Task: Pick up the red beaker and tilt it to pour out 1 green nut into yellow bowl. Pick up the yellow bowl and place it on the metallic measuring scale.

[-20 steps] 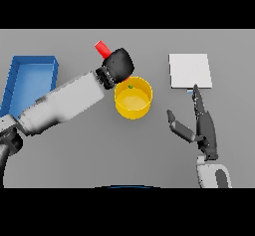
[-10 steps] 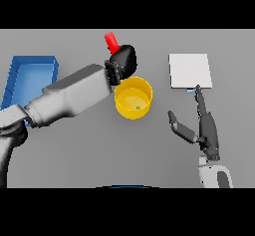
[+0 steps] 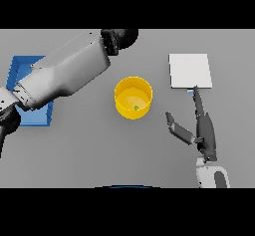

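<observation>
The left arm reaches in from the near left and slants across to the far middle of the scene, where the left hand point(image 3: 122, 37) shows only in part at the far edge, dark and rounded. The right hand point(image 3: 201, 130) hovers at the near right, its fingers straight and pointing away from the robot, the thumb spread out to the left.

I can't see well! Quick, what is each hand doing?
Left hand: at the view's top edge; cannot tell whether it holds anything.
Right hand: open, holding nothing.
</observation>
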